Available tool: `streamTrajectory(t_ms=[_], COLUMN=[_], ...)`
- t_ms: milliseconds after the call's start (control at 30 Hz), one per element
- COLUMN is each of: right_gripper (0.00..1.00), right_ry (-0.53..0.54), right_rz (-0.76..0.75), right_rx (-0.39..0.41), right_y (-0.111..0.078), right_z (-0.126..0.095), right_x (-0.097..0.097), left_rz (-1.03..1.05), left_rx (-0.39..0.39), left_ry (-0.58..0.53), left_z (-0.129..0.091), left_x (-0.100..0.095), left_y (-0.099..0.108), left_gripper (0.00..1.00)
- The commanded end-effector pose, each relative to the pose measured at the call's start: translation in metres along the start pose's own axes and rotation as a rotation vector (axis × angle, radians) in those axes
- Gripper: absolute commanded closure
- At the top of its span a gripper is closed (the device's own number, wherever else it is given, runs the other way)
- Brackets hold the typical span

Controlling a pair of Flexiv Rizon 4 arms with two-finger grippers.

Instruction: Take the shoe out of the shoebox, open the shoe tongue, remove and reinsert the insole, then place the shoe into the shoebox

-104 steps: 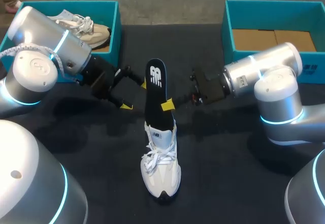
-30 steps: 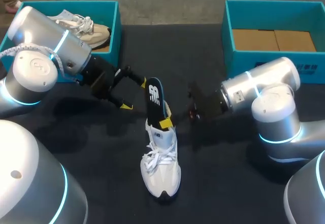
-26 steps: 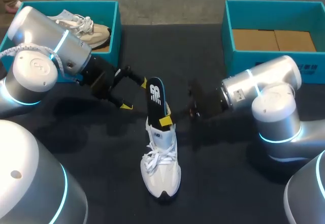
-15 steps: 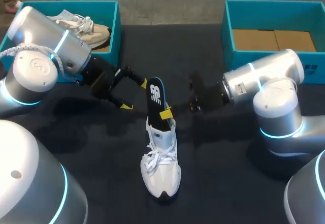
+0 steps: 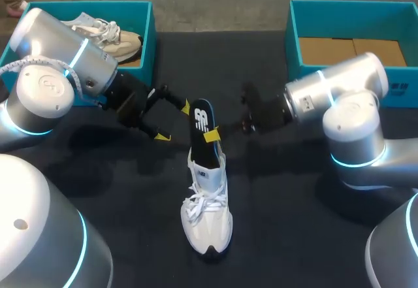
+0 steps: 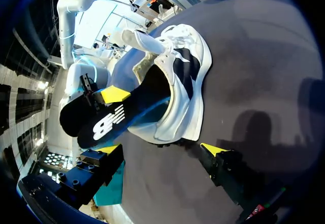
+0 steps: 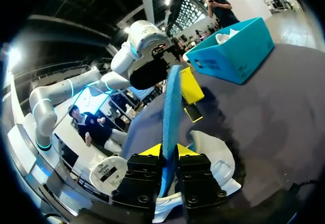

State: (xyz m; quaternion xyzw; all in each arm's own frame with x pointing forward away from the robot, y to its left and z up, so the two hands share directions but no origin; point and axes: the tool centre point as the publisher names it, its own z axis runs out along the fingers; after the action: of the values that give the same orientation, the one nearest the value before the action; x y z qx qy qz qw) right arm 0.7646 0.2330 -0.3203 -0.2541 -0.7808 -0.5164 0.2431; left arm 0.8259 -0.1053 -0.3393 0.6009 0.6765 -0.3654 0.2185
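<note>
Above the white shoe point(image 5: 208, 219), right pincer point(image 7: 169, 150) nips the flat black insole point(image 5: 200, 117); left pincer point(image 5: 173, 123) gapes.

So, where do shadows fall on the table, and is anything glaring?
Left wrist view: a soft dark shadow lies on the table beside the shoe. Head view: bright highlights on the right arm's silver shell; the black table shows no glare.

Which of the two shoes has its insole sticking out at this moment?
The white shoe on the table: a black insole rises from it, pinched by the right gripper. The other shoe lies in the left teal box.
</note>
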Motion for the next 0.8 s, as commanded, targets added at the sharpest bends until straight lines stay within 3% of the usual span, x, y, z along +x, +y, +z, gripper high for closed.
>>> streamTrajectory(t_ms=[33, 800], right_gripper=[1.0, 1.0], right_ry=[0.001, 0.02], right_rz=[0.001, 0.036], right_rx=[0.012, 0.037], right_y=[0.005, -0.017], right_z=[0.003, 0.008], right_x=[-0.003, 0.002], left_rz=[0.0, 0.0], left_rx=[-0.002, -0.002], left_ry=[0.003, 0.003], left_z=[0.001, 0.001], left_x=[0.0, 0.0], left_y=[0.0, 0.0], left_gripper=[0.0, 0.0])
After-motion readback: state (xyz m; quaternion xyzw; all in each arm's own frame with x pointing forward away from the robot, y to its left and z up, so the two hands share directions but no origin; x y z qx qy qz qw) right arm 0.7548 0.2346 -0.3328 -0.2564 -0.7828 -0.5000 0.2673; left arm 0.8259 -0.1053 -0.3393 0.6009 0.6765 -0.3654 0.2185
